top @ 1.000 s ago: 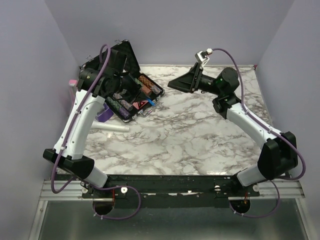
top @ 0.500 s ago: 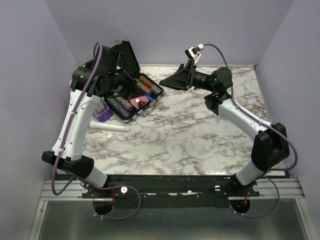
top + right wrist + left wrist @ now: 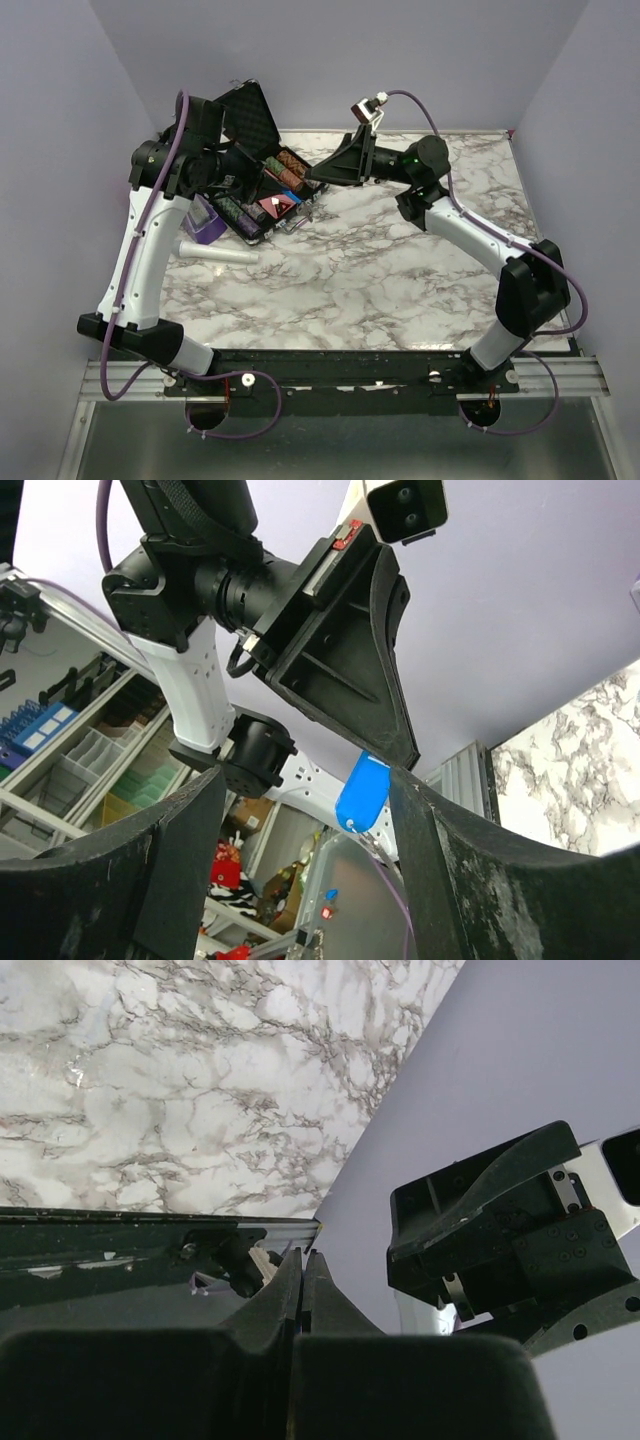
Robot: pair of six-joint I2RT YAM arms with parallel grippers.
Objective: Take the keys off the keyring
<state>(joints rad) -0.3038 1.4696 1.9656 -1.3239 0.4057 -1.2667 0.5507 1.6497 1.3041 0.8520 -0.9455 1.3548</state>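
The keyring shows as a small blue oval tag [image 3: 362, 790] hanging from the tips of my left gripper [image 3: 400, 758], which is shut on its top end. A thin bit of metal [image 3: 368, 836] dangles under the tag; I cannot make out separate keys. In the top view the tag [image 3: 290, 197] hangs over the open chip case, under my left gripper [image 3: 292, 190]. In the left wrist view that gripper [image 3: 302, 1253] is pressed shut and the tag is hidden. My right gripper [image 3: 310, 775] is open, with the tag just inside its right finger [image 3: 470, 870]. It points left [image 3: 318, 178].
An open black case [image 3: 250, 110] with rows of poker chips lies at the back left of the marble table [image 3: 400, 280]. A purple item [image 3: 207, 225] and a white cylinder [image 3: 215, 252] lie near the left edge. Lilac walls close in on three sides.
My right gripper has swung left across the back of the table, up to the left gripper's tips. My left arm has shifted a little left, still holding the blue tag.
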